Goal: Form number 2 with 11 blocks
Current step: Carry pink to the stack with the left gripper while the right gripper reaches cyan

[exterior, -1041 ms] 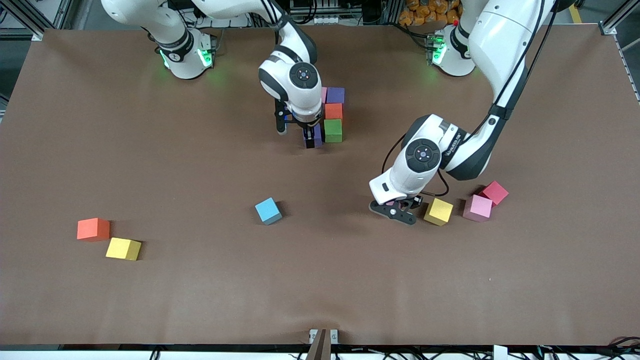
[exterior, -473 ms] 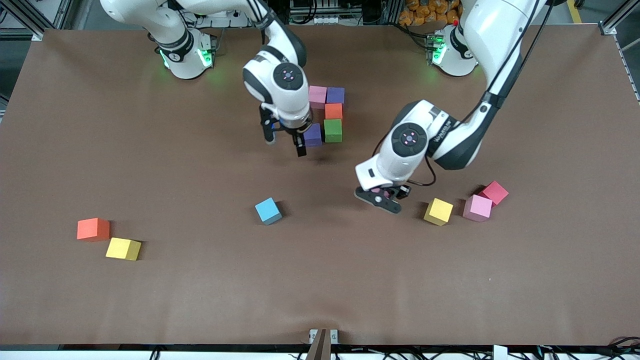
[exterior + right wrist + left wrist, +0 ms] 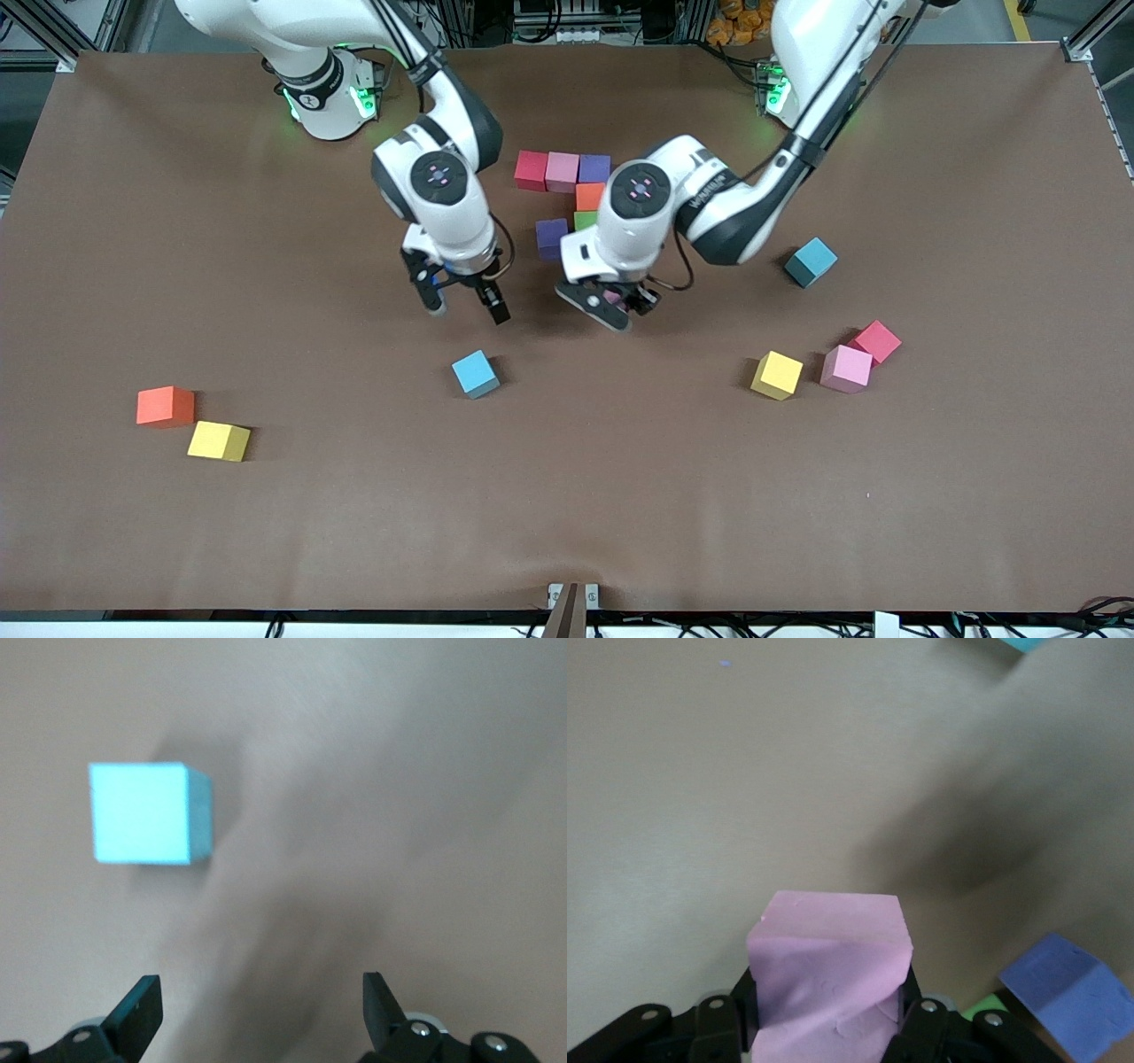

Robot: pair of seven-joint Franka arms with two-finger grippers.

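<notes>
The number 2 is partly built near the arms' bases: red, pink and purple cubes in a row, orange below, then purple beside green. A second ago the right arm covered the red cube and most of the pink; both now show, while the left arm now hides most of the green.

Left gripper has moved from beside the yellow cube to well above the table by the digit, fingers clamped on a pink cube. In the front view that cube is barely visible.

Right gripper has left the digit, fingers wide and empty, over the table above the light blue cube.

A teal cube, hidden earlier, now shows.
</notes>
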